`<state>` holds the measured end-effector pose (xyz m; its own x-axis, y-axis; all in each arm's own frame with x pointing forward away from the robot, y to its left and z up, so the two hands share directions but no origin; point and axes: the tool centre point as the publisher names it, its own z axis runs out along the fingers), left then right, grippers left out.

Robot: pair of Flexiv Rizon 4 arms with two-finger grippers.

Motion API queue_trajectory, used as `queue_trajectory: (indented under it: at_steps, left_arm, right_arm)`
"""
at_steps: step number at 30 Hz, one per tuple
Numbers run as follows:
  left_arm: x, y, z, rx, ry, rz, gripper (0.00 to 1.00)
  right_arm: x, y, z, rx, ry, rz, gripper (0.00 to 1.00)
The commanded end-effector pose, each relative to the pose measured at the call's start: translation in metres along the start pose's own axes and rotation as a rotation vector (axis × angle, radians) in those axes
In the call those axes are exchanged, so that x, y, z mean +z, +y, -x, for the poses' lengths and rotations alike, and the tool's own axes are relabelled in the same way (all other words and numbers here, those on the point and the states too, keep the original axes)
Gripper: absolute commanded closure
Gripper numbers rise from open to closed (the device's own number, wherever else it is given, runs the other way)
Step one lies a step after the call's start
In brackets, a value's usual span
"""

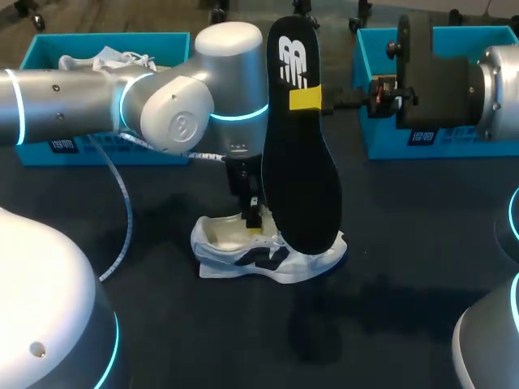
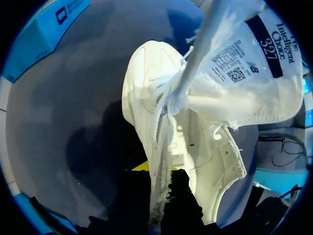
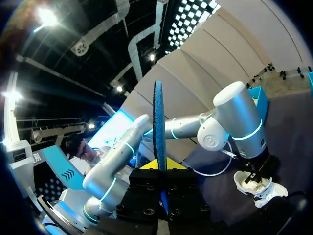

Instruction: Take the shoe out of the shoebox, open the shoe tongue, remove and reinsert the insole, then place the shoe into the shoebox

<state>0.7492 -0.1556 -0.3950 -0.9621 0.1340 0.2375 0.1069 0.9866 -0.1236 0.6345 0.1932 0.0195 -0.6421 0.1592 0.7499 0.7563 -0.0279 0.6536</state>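
A white shoe (image 1: pixel 243 258) stands on its sole on the dark table, near the middle. My left gripper (image 1: pixel 254 216) comes straight down into its opening. In the left wrist view that gripper (image 2: pixel 159 198) is shut on the edge of the shoe's upper (image 2: pixel 161 147), by the laces. The tongue (image 2: pixel 244 63) is folded back with its label showing. A black insole (image 1: pixel 300 162) stands upright just above the shoe's toe. My right gripper (image 1: pixel 306 99) is shut on it near the heel end. In the right wrist view the insole (image 3: pixel 158 122) shows edge-on between that gripper's (image 3: pixel 160 171) fingers.
A blue shoebox (image 1: pixel 49 49) at the back left holds another white shoe (image 1: pixel 109 58). A second blue box (image 1: pixel 377 49) stands at the back right, behind my right wrist. A cable (image 1: pixel 122 203) hangs from the left arm down to the table.
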Motion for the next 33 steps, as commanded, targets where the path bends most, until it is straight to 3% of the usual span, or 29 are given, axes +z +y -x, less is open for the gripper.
queue_trajectory:
  at_steps: [1, 7, 10, 21, 27, 33]
  left_arm:
    - [-0.012, 0.003, 0.006, 0.093, 0.064, 0.008, 1.0]
    - [-0.033, 0.002, 0.017, 0.285, 0.247, 0.041, 1.0]
    - [-0.041, 0.0, 0.019, 0.475, 0.305, 0.07, 1.0]
    - [-0.062, -0.006, 0.011, 1.077, 0.181, 0.301, 1.0]
    - [-0.072, -0.009, 0.024, 1.197, 0.076, 0.375, 1.0]
    - [-0.072, -0.01, 0.027, 1.212, 0.064, 0.371, 1.0]
  right_arm:
    - [0.003, 0.0, 0.001, 0.001, 0.0, 0.003, 1.0]
    - [0.003, 0.0, 0.001, 0.001, 0.0, 0.003, 1.0]
    - [0.003, 0.0, 0.001, 0.001, 0.0, 0.003, 1.0]
    - [0.003, 0.0, 0.001, 0.001, 0.0, 0.003, 1.0]
    - [0.003, 0.0, 0.001, 0.001, 0.0, 0.003, 1.0]
    - [0.003, 0.0, 0.001, 0.001, 0.0, 0.003, 1.0]
